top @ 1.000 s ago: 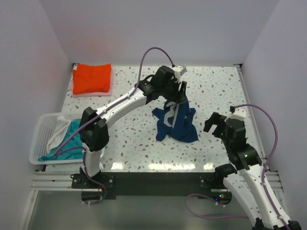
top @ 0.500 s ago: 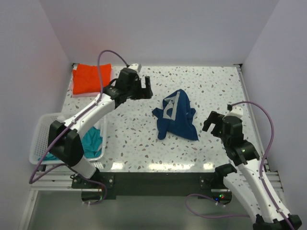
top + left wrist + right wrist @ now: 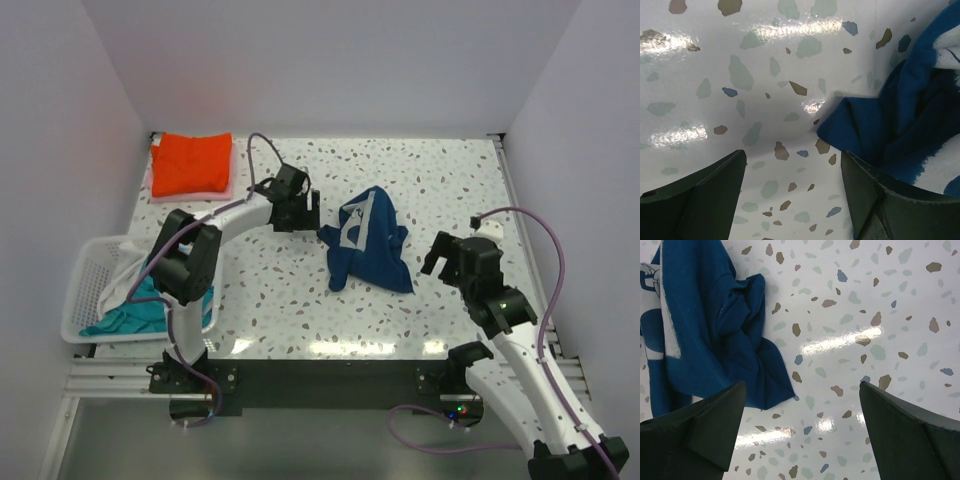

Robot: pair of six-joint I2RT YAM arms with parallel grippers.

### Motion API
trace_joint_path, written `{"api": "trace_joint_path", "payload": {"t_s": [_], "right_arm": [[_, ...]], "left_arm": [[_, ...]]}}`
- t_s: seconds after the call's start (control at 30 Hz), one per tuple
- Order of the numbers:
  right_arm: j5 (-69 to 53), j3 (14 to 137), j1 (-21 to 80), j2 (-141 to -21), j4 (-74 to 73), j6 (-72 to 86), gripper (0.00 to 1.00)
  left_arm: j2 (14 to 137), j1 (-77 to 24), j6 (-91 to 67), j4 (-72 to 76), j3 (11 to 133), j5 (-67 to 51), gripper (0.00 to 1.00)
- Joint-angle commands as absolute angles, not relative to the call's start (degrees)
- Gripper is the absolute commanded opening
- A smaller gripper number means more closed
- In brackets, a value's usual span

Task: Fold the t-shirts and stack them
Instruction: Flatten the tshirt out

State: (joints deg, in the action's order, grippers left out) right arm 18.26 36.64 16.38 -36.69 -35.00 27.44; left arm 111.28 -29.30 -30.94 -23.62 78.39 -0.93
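Navy t-shirt (image 3: 365,240), position: we found it crumpled and unfolded on the terrazzo table (image 3: 450,170), with its pale print facing up.
Navy t-shirt, long axis: we read the heap as running from the arm-base side toward the far wall, with a slight lean.
Left gripper (image 3: 297,212), state: its fingers (image 3: 695,195) were spread, with only bare tabletop between them.
Left gripper, bearing: it sat just beside the navy t-shirt's left edge, low over the table. In the left wrist view a dark fold of that shirt reached close to one finger, but we saw no contact.
Right gripper (image 3: 447,258), state: its jaws were spread wide and carried nothing.
Right gripper, bearing: it hung to the right of the navy t-shirt, near but clearly apart from it.
Nearer arm: we judged the left arm the nearer.
Orange-red t-shirt (image 3: 192,163): it lay folded on a pink t-shirt (image 3: 226,191), well to the left of the navy t-shirt and farther back.
Teal t-shirt (image 3: 140,305): it lay in the white basket (image 3: 85,275), well to the left of the navy t-shirt and nearer the bases.
Step in hand: in our judgement, taking an edge of the navy t-shirt to spread it flat.
Next move: we judged that the left gripper must shift sideways onto the nearest fold before it closes.
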Motion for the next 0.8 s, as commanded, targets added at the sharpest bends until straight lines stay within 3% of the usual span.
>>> {"api": "trace_joint_path", "payload": {"t_s": [0.0,0.5,0.6,0.63,0.7,0.73,0.77], "right_arm": [[20.74,38.94,16.35,-36.21,-35.6,28.12,0.99],[21.71,38.14,16.26,-36.3,-34.98,28.12,0.99],[21.88,38.14,16.35,-35.95,-34.89,28.39,0.99],[21.8,38.14,16.26,-36.12,-34.72,28.48,0.99],[22.76,38.23,16.35,-36.65,-34.37,28.74,0.99],[23.37,38.41,16.35,-37.09,-34.45,30.39,0.99],[23.99,38.58,16.35,-38.57,-34.28,31.28,0.99]], "left_arm": [[112.05,-29.97,-31.46,-20.83,80.59,-4.75,0.8],[122.34,-33.66,-32.17,-23.37,88.24,-2.29,0.56],[123.74,-34.1,-32.26,-24.17,89.64,-1.58,0.39],[123.92,-34.28,-32.26,-24.43,89.82,-1.67,0.25],[123.75,-34.54,-32.08,-24.43,89.65,-1.5,0.07],[123.4,-34.89,-32.08,-24.61,89.47,-1.23,0.0],[122.35,-34.89,-31.99,-24.44,88.86,-0.53,0.0]]}}
